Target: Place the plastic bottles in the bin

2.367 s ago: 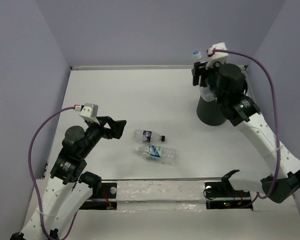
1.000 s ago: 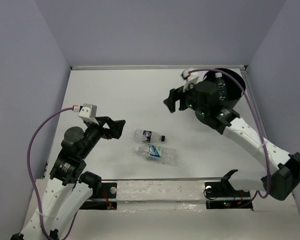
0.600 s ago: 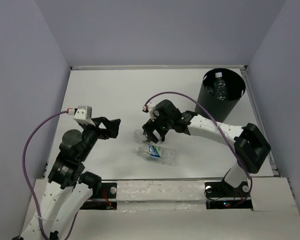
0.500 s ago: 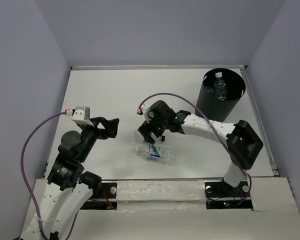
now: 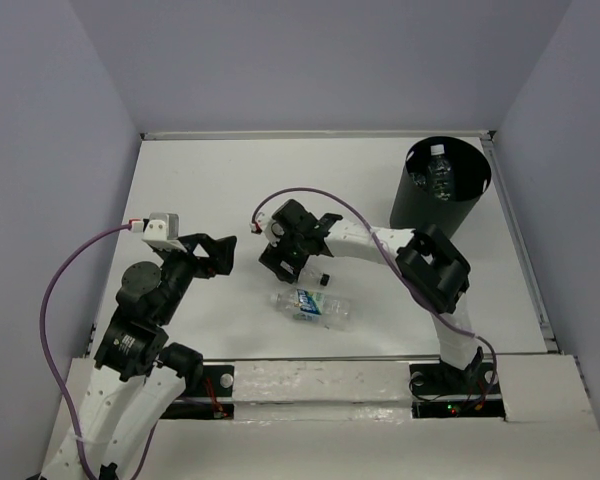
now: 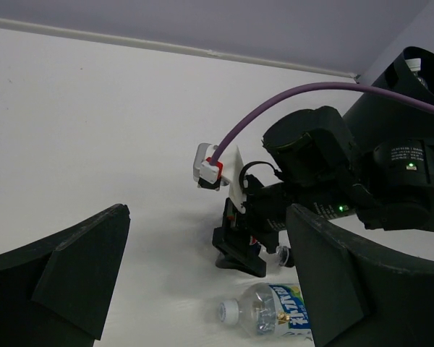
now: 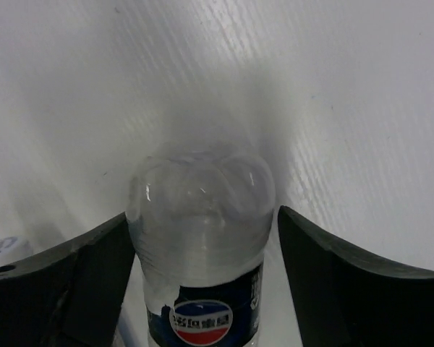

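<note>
A small clear bottle with a dark blue label point(image 7: 200, 189) lies on the white table between my right gripper's point(image 7: 202, 220) open fingers. The left finger is at its side and the right finger is a little off it. In the top view the right gripper point(image 5: 291, 264) covers most of this bottle point(image 5: 315, 276). A second clear bottle with a blue-green label point(image 5: 315, 307) lies just in front, also in the left wrist view point(image 6: 278, 319). The black bin point(image 5: 432, 205) stands at the back right with bottles point(image 5: 439, 172) inside. My left gripper point(image 5: 222, 255) is open and empty, left of both bottles.
The right arm stretches across the table's middle from the near right. A white raised edge point(image 5: 310, 133) and purple walls close the table at the back and sides. The bin also shows at the left wrist view's upper right point(image 6: 419, 69).
My right gripper left the bin, where the bottle it held now stands, and swung left and down around the dark-blue-label bottle. My left gripper shifted only slightly.
</note>
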### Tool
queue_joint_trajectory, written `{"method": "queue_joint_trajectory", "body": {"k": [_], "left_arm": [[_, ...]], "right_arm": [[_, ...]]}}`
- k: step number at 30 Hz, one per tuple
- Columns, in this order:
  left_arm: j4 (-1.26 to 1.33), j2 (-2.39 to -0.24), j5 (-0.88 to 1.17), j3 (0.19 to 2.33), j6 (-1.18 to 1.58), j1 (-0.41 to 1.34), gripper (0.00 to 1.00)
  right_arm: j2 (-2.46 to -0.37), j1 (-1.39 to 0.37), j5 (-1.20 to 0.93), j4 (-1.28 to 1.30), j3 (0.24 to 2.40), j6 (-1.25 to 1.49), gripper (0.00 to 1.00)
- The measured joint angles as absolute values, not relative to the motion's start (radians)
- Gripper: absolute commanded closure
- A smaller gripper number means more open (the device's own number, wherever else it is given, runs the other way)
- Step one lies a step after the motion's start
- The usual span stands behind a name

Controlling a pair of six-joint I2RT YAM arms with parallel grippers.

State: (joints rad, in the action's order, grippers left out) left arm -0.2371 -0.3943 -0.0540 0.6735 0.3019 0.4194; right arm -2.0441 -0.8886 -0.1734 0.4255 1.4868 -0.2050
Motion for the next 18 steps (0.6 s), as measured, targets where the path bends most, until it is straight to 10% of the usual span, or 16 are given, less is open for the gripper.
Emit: {"method": "queue_joint_trajectory", "body": {"k": [4,18], "left_arm": [[-0.237,-0.394,-0.054,0.673,0.302,0.419,0.01],[-0.236,-0.389,-0.037,0.673,0.302,0.419,0.01]], "right_arm": [[-2.099,-0.89,-0.128,0.426,1.553,-0.22,0.48],[-1.683,-0.768,0.194,0.242,1.473,-0.181,0.55]]}}
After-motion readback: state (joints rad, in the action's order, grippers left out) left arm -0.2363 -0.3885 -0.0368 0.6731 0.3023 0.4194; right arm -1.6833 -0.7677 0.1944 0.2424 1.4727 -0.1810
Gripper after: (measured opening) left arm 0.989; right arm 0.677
